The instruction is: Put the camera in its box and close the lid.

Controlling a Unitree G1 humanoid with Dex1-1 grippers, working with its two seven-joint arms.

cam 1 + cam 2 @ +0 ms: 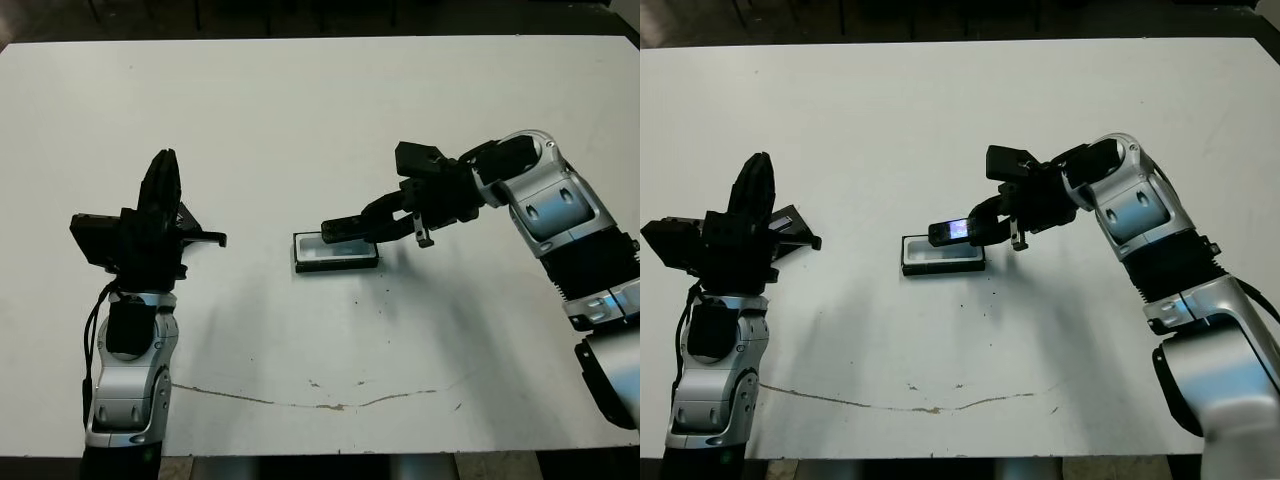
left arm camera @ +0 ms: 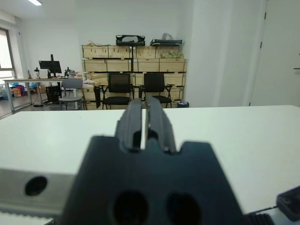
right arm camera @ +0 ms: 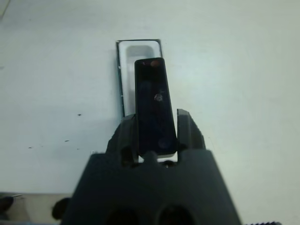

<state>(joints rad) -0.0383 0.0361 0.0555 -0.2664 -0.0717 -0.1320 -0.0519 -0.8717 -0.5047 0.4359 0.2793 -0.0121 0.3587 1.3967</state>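
Note:
The box (image 1: 336, 255), a shallow black tray with a white lining, lies open at the table's middle. Just above it hangs the camera (image 1: 952, 231), its screen glowing, with my right gripper (image 1: 350, 230) shut on it. In the right wrist view the camera (image 3: 152, 103) juts out between the two fingers, over the box (image 3: 138, 47). My left gripper (image 1: 165, 160) stands at the left, pointing upward, shut on nothing. The lid (image 1: 790, 222), flat and black with a pale grey strip, shows right beside the left gripper's body, which partly hides it.
A thin brown crack (image 1: 330, 405) runs across the white table (image 1: 300, 120) near its front edge. Past the table's far edge, the left wrist view shows black chairs (image 2: 119, 86) and wooden crates (image 2: 133, 58).

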